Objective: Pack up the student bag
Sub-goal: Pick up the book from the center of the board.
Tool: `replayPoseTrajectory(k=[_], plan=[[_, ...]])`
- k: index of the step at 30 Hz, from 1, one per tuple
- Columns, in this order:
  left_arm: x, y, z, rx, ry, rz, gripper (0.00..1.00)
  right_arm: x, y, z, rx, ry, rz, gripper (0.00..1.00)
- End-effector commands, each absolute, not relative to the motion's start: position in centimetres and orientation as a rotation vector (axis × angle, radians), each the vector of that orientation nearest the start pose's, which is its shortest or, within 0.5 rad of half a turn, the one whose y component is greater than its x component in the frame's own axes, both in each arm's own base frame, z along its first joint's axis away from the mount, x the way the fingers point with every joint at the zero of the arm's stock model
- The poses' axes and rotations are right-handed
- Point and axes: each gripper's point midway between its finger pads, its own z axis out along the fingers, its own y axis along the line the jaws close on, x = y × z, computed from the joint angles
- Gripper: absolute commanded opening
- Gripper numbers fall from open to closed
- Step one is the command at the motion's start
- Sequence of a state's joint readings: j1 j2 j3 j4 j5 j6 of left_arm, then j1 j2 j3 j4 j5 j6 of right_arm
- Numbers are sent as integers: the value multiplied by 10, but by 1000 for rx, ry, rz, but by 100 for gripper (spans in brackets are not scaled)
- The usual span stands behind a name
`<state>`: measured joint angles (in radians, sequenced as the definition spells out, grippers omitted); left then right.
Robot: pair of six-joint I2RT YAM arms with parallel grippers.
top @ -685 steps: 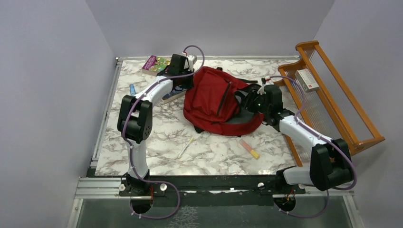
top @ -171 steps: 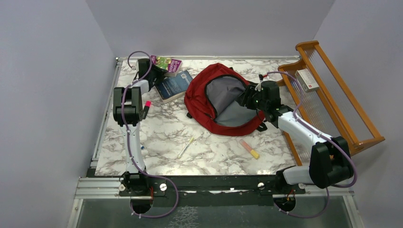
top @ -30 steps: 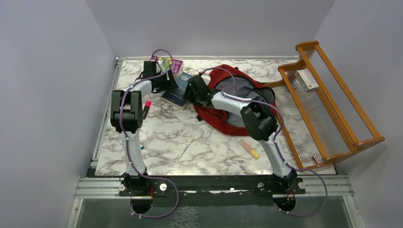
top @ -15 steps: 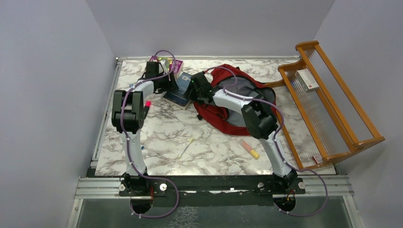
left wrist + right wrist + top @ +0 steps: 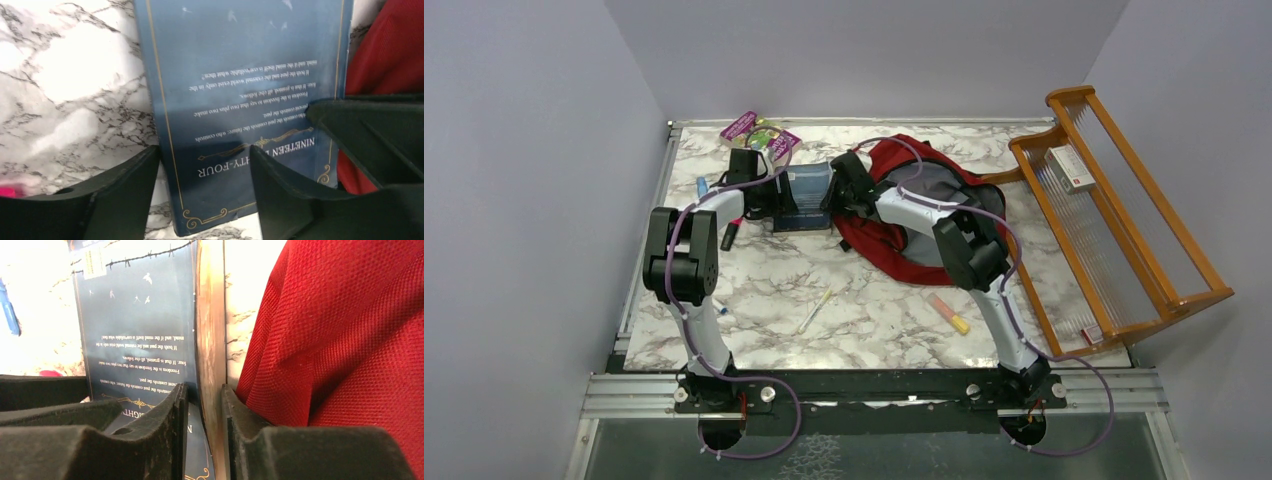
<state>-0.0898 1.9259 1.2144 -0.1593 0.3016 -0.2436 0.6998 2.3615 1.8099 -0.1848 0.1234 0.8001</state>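
Red fabric student bag lies on the marble tabletop, mouth open, grey lining showing.

Your right gripper is clenched on the dark blue paperback, Nineteen Eighty-Four; in the right wrist view its pads pinch the book's thickness, page edge between them; red bag fabric lies against the outer finger.

Your left gripper is released, fingers spread wide, nothing between them; they face the paperback's back cover flat-on; whether they touch it, you cannot tell.

Paperback sits just left of the bag, between the two grippers; flat or tipped up, you cannot tell from above.

- Purple-and-green book: left of the bag, toward the far edge.
- Pink marker: left of the bag, just on the near side of the left gripper.
- Yellow-and-orange marker: just on the near side of the bag.
- Thin pen: near side of the bag, toward its left.
- Wooden rack: just right of the bag; small box rests on it.
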Motion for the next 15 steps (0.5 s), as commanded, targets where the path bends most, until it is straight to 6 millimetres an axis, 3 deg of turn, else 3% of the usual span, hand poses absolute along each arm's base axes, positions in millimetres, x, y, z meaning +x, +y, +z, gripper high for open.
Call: replayPoseTrajectory(k=[1, 6, 15], plan=[[421, -106, 27, -121, 2574, -544, 73, 440, 360, -48, 130, 2562, 456, 22], [424, -104, 31, -159, 2561, -564, 83, 440, 341, -59, 150, 2590, 474, 1], [412, -91, 22, -348, 2549, -592, 94, 434, 323, -79, 229, 2678, 614, 1]])
